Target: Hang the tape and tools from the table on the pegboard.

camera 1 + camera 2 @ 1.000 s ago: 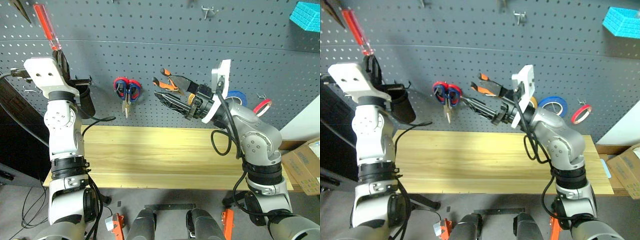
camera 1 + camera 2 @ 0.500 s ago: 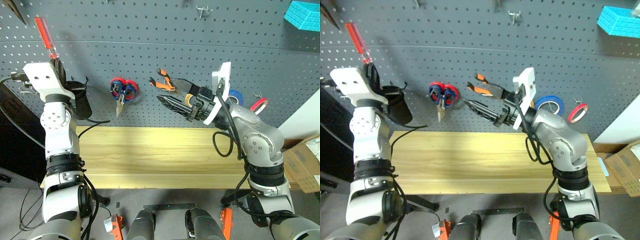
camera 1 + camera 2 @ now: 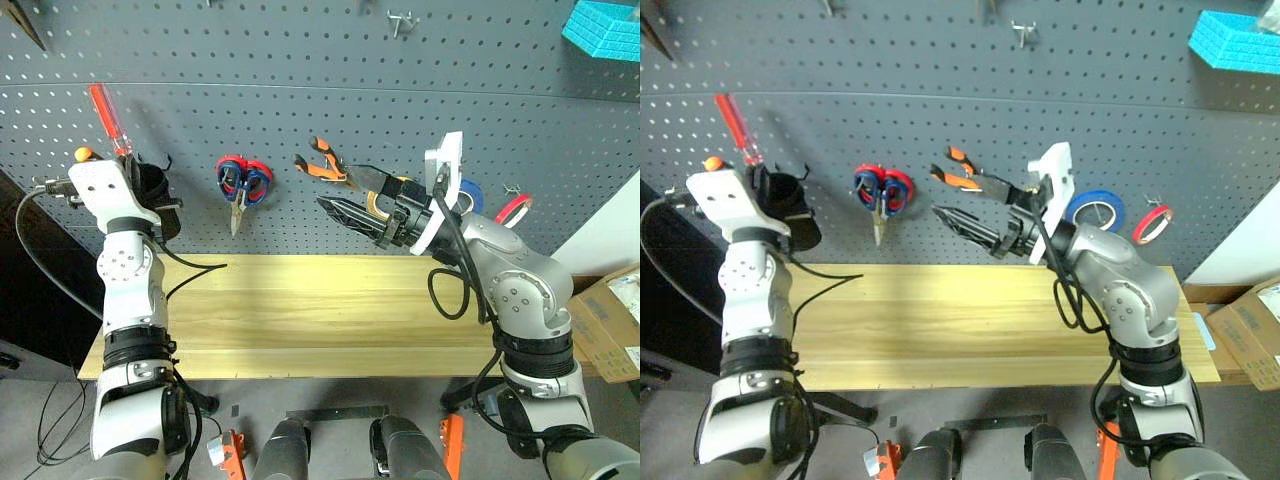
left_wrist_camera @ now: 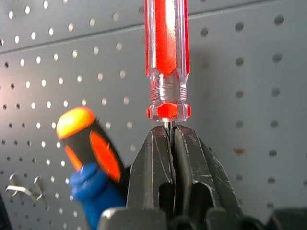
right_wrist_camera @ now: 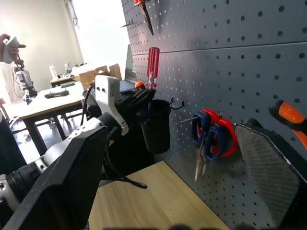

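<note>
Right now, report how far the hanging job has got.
Done: scissors, pliers and red tape hang on the pegboard, and the table is bare. In hand: the left gripper, jaws shut, holds the screwdriver upright above a black cup. Left: stowing it. The right gripper is open.

Glossy clear-red plastic screwdriver; matt grey pegboard; wood-grain table

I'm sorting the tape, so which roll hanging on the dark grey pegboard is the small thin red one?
The thin red ring of tape, hanging rightmost on the pegboard, beside the larger, wider blue roll.
</note>
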You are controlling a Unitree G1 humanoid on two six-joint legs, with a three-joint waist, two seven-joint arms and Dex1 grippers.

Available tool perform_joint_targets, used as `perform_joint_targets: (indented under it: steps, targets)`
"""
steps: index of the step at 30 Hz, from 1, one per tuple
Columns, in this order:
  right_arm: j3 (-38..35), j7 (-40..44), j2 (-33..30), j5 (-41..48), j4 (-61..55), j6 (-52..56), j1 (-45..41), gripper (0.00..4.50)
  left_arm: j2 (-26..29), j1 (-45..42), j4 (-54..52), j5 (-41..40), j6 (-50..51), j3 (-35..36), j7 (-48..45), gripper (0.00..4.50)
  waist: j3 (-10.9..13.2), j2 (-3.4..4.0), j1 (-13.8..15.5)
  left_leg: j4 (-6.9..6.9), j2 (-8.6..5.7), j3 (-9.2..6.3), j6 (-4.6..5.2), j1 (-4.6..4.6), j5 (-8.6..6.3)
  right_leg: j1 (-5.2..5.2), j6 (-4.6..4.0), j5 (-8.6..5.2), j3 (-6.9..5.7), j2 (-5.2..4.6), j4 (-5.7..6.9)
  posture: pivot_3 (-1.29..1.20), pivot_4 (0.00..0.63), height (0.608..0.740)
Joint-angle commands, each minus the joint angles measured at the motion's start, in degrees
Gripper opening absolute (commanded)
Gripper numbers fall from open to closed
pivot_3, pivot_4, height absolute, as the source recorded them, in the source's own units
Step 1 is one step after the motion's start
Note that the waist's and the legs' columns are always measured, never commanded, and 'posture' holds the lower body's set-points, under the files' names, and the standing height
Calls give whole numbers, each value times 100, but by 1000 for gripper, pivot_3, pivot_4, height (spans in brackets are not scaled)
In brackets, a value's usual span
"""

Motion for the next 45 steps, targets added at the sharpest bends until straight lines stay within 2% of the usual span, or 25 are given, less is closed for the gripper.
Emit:
perform_joint_targets:
  steps: [1, 4, 5, 8, 17, 18, 39, 45]
  targets:
    - [-102, 2, -31, 83, -205, -59, -72, 4500, 4, 66, -590, -94, 50, 123, 106, 26, 0, 0, 2, 0, 0, 0, 0, 0, 0, 0, 0, 0, 0, 0, 0, 48, 145, 740]
    - [-96, 23, -38, 74, -186, -72, -75, 4500, -16, 166, -760, -98, 146, 122, 162, 26, 0, 0, 2, 0, 0, 1, 0, 0, 0, 0, 0, 0, 0, 0, 0, 52, 145, 740]
    - [-93, 30, -38, 69, -178, -77, -77, 4500, -14, 183, -795, -97, 167, 122, 182, 269, 0, 0, 2, -1, 0, 1, 0, 0, 0, 0, 0, 0, 0, 0, -1, 54, 143, 740]
    - [-80, 46, -38, 53, -159, -90, -77, 4500, -8, 210, -892, -132, 207, 130, 211, 1114, 0, 0, 6, -1, 0, 0, 0, 0, 0, 0, -1, 0, 0, 0, -1, 54, 143, 740]
    - [-67, 54, -49, 25, -162, -102, -54, 4500, -7, 187, -915, -140, 211, 120, 252, 4333, 0, 0, 7, -1, 0, 3, 0, 0, 0, 0, -1, -1, 0, 0, -3, 48, 143, 740]
    - [-66, 54, -51, 23, -163, -103, -51, 4500, -7, 182, -914, -140, 208, 120, 254, 4443, 0, 0, 7, -1, 0, 3, 0, 0, 0, 0, -1, -1, 0, 0, -3, 48, 143, 740]
    - [-63, 98, -128, 13, -112, -105, -55, 4500, 0, 222, -979, -169, 196, 147, 328, 4443, 2, 3, 7, -4, 1, 3, 0, 0, 0, 0, -3, -3, 0, 0, -7, 56, 153, 740]
    - [-27, 167, -183, -26, -120, -118, -41, 4500, -232, 311, -1433, -374, 207, -85, -17, 4443, 4, 4, 18, -4, 1, 3, 0, -1, 0, 0, -4, -4, 0, -1, -9, 60, 159, 740]
